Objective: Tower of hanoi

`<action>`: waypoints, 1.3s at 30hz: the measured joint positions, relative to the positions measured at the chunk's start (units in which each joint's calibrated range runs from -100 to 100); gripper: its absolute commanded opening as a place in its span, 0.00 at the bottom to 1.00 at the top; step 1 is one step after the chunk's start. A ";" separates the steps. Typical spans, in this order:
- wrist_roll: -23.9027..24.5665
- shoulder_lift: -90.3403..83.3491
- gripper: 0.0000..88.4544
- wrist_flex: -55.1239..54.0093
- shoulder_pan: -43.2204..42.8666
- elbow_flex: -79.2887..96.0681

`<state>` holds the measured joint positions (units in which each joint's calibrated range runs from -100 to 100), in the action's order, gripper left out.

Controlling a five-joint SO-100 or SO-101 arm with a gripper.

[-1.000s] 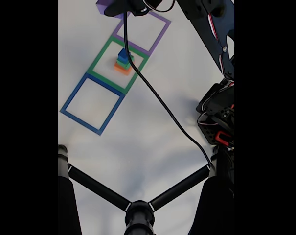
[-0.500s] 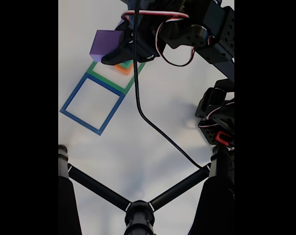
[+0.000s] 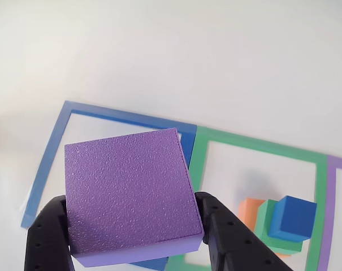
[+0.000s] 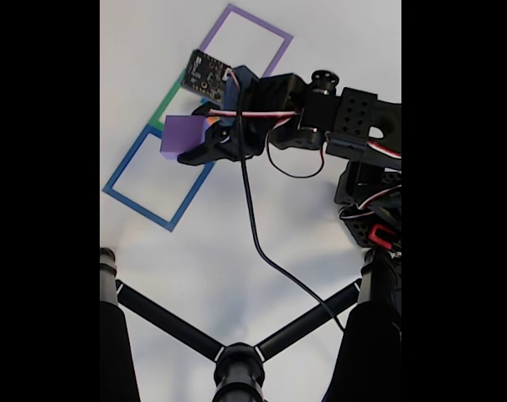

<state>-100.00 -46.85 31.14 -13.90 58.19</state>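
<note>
The jaws [image 3: 135,240] pinch the purple block [image 3: 131,195] by its sides, lifted above the blue frame [image 3: 52,152]. Orange block [image 3: 250,212], green block [image 3: 267,228] and blue cube [image 3: 292,217] sit stacked inside the green frame [image 3: 255,148].

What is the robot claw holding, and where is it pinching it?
The gripper holds the purple block, pinched by two opposite side edges.
</note>
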 measured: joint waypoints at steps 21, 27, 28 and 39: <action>0.00 26.45 0.18 -43.21 -1.94 11.78; 0.59 34.17 0.18 -51.52 -3.40 11.78; 0.59 35.35 0.18 -52.55 -3.69 11.78; 0.00 45.84 0.18 -59.20 -4.86 8.86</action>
<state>-100.00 -1.01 -28.06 -18.76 67.05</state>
